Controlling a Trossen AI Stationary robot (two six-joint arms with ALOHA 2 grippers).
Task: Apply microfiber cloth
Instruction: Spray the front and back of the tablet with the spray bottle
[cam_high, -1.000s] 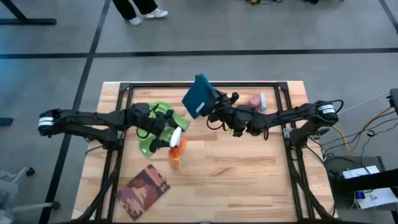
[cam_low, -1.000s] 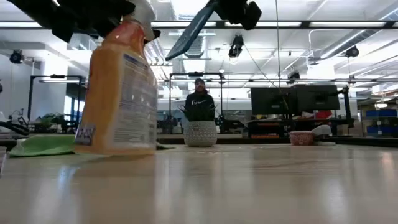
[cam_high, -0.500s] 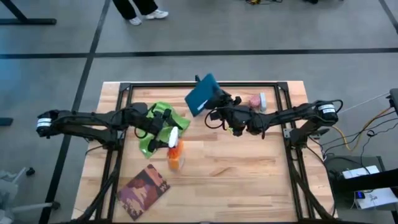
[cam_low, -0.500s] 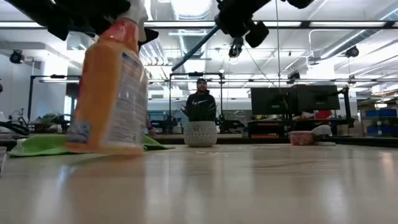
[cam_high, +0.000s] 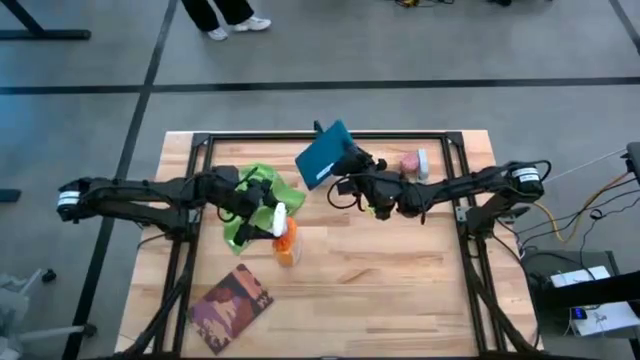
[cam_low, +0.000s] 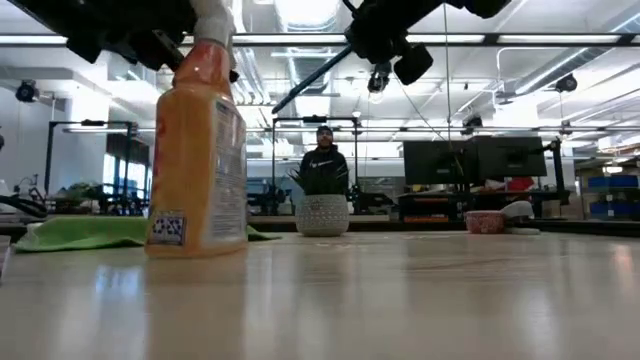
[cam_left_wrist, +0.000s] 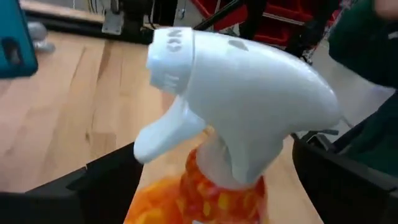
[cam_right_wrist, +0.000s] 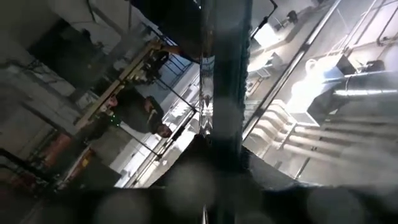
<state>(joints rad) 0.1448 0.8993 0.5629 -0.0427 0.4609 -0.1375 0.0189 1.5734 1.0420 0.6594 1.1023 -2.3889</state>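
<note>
The spray bottle (cam_high: 285, 243) has just been stood upright — left jaws (cam_high: 268, 222) still around it. Right jaws (cam_high: 350, 170) hold the tablet (cam_high: 322, 157) aloft; the microfiber cloth (cam_high: 251, 196) lies untouched behind the bottle.

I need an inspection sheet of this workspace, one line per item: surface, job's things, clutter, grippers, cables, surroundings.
Surface: wooden table, black frame around it.
Job's things: green cloth lies flat on the table under the left arm; not gripped.
Clutter: spray bottle upright; tablet held above the table; book near the front edge; potted plant and a pink object at the far edge.
Grippers: left gripper at the bottle's white head; right gripper shut on the tablet.
Cables: loose cables right of the table.
Surroundings: person beyond the table; legs on the floor.
</note>
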